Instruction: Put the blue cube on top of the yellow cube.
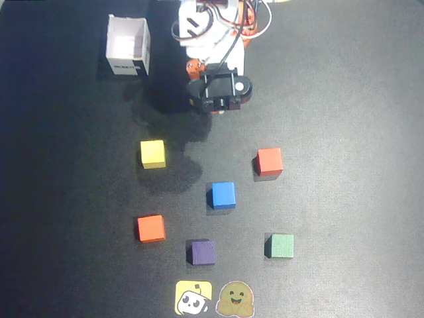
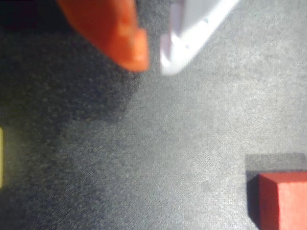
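Note:
In the overhead view the blue cube [image 1: 223,195] sits on the black mat near the middle. The yellow cube [image 1: 152,154] lies up and to the left of it, about two cube widths away. My gripper [image 1: 222,109] hangs over bare mat above both cubes, close to the arm's base and touching neither. In the wrist view the gripper [image 2: 153,64] has its orange finger [image 2: 120,33] and white finger [image 2: 192,33] nearly together, with nothing held. A sliver of the yellow cube [image 2: 1,158] shows at the left edge. The blue cube is out of the wrist view.
Two orange-red cubes [image 1: 269,161] [image 1: 151,228], a purple cube [image 1: 203,252] and a green cube [image 1: 281,246] surround the blue one. An open white box [image 1: 128,46] stands at the back left. Two flat stickers [image 1: 193,298] [image 1: 236,299] lie at the front edge. An orange-red cube [image 2: 283,201] shows in the wrist view.

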Controlling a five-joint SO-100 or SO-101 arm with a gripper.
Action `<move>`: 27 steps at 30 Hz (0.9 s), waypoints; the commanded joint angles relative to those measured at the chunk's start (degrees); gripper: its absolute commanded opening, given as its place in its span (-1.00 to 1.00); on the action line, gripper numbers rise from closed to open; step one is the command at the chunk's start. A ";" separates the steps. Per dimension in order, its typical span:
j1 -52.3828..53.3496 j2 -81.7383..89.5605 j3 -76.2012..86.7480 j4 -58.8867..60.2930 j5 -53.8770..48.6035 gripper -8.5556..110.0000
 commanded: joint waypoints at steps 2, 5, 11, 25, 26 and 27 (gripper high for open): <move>-0.79 -0.62 -1.32 -0.35 -0.18 -0.77; -1.05 -12.74 -6.77 -4.04 0.44 -0.76; -0.44 -45.44 -28.04 -5.27 0.88 -0.64; -6.77 -70.40 -48.52 -10.20 6.86 -0.57; -7.47 -71.10 -48.78 -10.90 7.73 -0.56; -8.00 -71.63 -48.78 -11.87 8.09 -0.56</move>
